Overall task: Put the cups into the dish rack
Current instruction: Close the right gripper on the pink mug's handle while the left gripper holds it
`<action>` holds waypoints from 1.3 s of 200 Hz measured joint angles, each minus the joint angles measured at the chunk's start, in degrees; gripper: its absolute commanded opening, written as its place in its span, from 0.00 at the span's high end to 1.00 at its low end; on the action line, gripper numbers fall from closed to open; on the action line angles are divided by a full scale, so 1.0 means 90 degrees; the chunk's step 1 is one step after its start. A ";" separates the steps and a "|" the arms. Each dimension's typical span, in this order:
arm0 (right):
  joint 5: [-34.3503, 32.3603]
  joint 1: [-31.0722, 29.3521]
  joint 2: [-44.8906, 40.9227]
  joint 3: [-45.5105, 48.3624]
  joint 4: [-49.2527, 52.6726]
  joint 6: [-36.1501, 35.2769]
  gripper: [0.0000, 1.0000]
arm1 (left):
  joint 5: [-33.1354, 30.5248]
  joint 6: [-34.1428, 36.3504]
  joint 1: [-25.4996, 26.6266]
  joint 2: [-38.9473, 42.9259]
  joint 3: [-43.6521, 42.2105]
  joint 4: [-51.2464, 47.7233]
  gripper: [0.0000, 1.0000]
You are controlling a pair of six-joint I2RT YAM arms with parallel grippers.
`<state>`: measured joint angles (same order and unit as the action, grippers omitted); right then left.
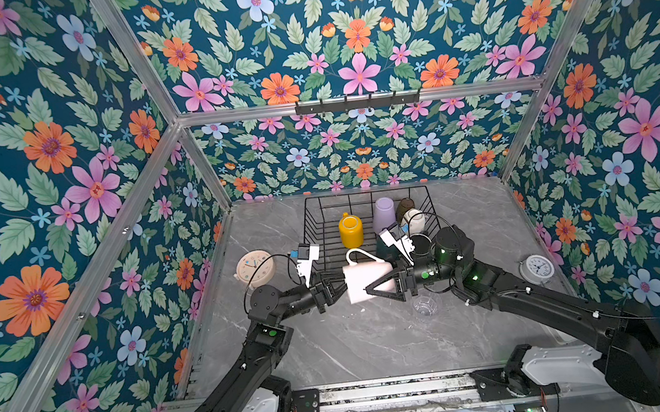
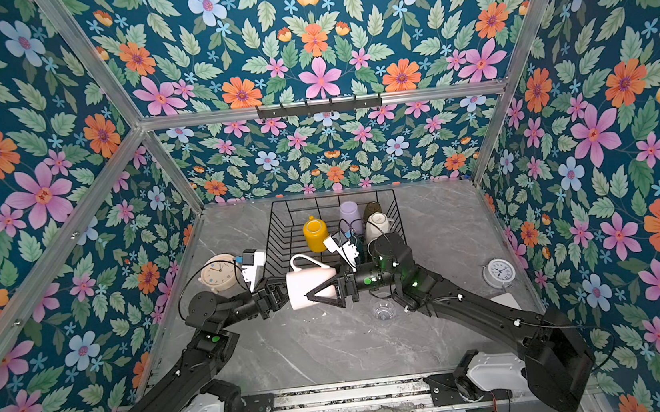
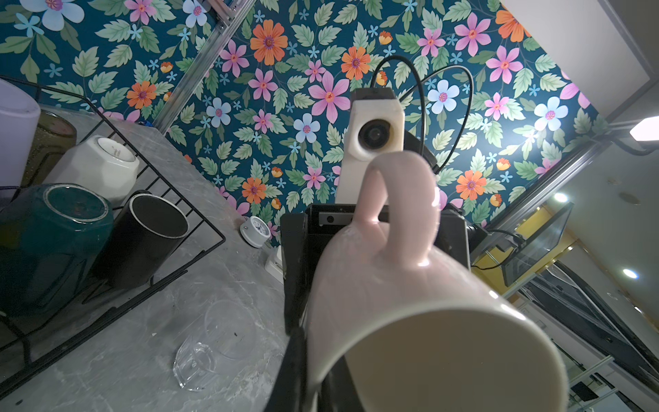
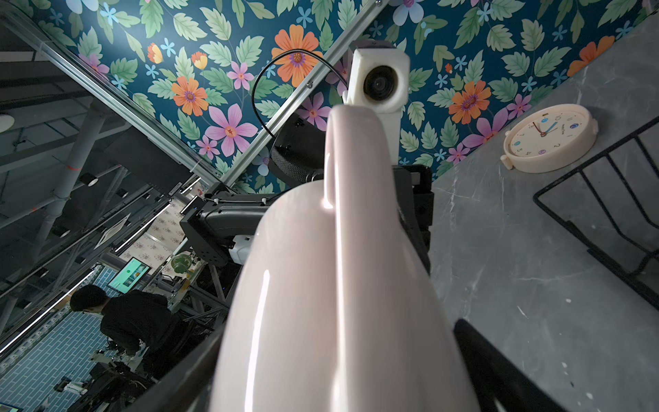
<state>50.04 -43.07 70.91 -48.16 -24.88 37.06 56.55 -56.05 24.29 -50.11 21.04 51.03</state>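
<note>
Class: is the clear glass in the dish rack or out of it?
Out: the clear glass sits on the table, apart from the dish rack.

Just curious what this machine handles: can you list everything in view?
Black wire dish rack: one, table's back.
Yellow mug, lilac tumbler, olive-brown tumbler, white mug, dark-green mug, black mug: one each, inside rack.
Pale-pink mug: one, midair before rack.
Clear glass: one, table, near rack's front right.
Round pinkish clock: one, left of rack.
Round white clock: one, table's right side.
Black hook rail: one, back frame.
Grey marble table: one.
Left gripper: black, shut on pale-pink mug's rim.
Right gripper: black, jaws wide around that mug.
</note>
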 measured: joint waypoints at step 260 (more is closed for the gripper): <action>-0.0051 -0.0119 0.0134 -0.0440 0.0418 -0.0056 0.82 | -0.0019 -0.0049 -0.0044 0.0063 0.0109 -0.0187 0.88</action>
<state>49.58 -44.14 72.12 -52.12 -21.12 36.56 56.38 -56.49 23.90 -49.54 22.02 49.34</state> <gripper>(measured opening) 0.765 0.096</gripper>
